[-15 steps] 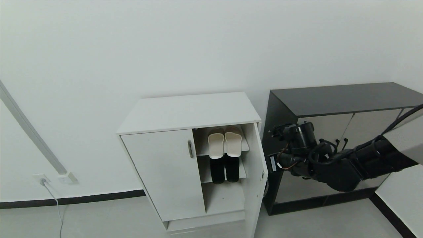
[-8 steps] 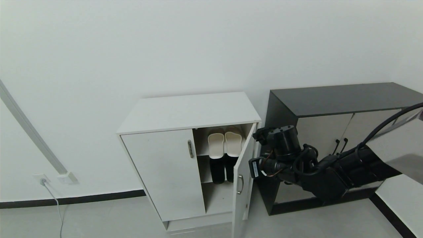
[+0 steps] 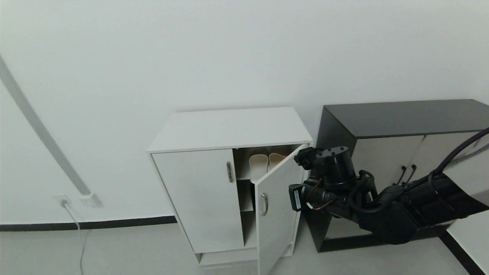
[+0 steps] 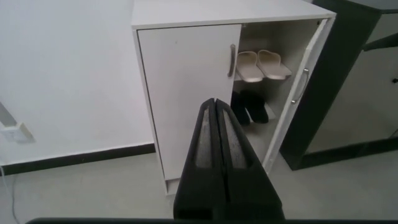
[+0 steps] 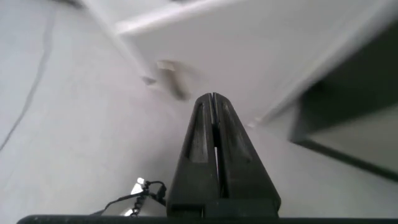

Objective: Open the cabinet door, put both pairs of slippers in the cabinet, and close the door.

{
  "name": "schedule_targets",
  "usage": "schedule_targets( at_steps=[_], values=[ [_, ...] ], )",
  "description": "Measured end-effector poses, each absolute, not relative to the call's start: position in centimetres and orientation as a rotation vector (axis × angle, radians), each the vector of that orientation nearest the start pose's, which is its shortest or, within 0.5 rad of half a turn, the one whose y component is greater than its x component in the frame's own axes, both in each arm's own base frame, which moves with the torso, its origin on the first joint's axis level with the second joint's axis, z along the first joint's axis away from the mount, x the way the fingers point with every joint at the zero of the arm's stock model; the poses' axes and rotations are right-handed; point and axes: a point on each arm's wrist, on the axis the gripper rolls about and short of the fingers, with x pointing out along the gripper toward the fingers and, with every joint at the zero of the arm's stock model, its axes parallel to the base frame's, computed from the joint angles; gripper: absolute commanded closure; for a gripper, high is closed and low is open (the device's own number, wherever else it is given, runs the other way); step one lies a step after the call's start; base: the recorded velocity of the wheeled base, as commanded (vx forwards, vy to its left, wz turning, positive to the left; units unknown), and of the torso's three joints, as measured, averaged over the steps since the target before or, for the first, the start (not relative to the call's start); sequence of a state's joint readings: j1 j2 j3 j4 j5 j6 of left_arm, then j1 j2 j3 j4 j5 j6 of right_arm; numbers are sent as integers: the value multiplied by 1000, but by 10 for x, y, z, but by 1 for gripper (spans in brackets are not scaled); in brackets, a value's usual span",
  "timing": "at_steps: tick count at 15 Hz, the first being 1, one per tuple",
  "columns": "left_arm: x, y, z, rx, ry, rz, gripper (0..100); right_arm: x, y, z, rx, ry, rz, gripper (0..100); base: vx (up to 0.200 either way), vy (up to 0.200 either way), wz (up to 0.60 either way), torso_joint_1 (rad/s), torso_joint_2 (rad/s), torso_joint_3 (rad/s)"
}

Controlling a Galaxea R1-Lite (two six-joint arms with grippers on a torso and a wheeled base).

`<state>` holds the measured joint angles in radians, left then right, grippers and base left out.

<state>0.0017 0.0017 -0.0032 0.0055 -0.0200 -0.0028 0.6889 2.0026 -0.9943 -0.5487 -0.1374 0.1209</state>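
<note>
The white cabinet (image 3: 229, 128) stands against the wall, its left door closed and its right door (image 3: 277, 198) ajar at roughly half way. My right gripper (image 3: 301, 156) is shut and sits against the outer face of that door near its top edge; in the right wrist view the right gripper (image 5: 213, 102) points at the door panel (image 5: 249, 56) and its handle (image 5: 171, 78). A white pair of slippers (image 4: 261, 65) lies on the upper shelf, a black pair (image 4: 249, 107) on the shelf below. My left gripper (image 4: 215, 104) is shut, held back in front of the left door.
A black cabinet (image 3: 401, 114) with light-grey doors stands right beside the white one. A wall socket (image 3: 63, 199) with a cable and a slanted conduit (image 3: 38, 126) are to the left. Bare floor lies before both cabinets.
The right door has swung from fully open to about half shut, with my right arm moving left against it. The head camera has also shifted slightly.
</note>
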Motion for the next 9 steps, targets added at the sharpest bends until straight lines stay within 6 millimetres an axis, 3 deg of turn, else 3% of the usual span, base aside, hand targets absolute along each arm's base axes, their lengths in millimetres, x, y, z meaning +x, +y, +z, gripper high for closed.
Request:
schedule_targets(
  at_steps=[8,9],
  values=[
    [-23,0,76,0,5,-19,100,269,219,114,-102,471,519,100,0,0,0,0,0,0],
    [-23,0,76,0,4,-18,100,265,215,110,-105,464,517,100,200,0,0,2,2,7]
  ],
)
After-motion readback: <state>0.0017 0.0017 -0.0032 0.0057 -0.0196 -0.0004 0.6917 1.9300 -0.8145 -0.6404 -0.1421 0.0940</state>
